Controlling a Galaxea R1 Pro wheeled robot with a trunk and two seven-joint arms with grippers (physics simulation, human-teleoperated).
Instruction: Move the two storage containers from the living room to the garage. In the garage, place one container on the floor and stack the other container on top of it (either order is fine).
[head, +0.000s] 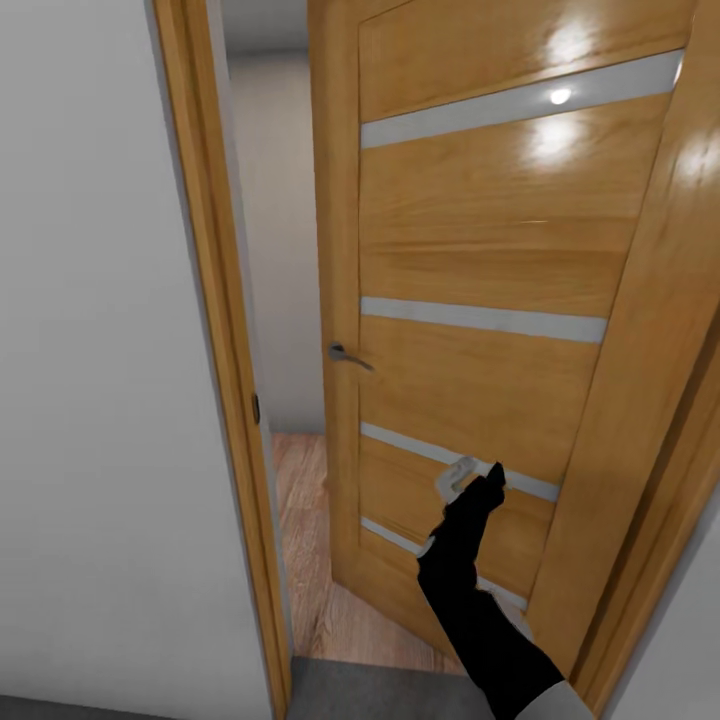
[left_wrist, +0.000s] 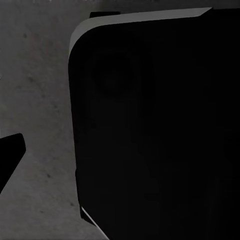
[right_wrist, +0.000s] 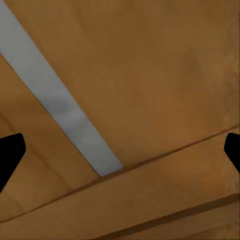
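Glossy honey-wood door with frosted glass strips (head: 500, 300) stands ajar at 12 o'clock; grey lever handle (head: 348, 355) on its edge. Right gripper (head: 470, 480) held in front of the door near a lower strip, jaws spread wide. Light wood-plank flooring (head: 310, 540) beyond the gap. Dark grey concrete floor (head: 370, 690) at 6 o'clock. Left jaws: cannot tell.

Bright, even head view; dim left wrist view.
Glare spots shine high on the glossy door (head: 480, 250), and a small lamp reflection sits on its top glass strip (head: 520, 105). The left wrist picture is mostly black shadow; the right wrist picture is soft and slightly blurred.
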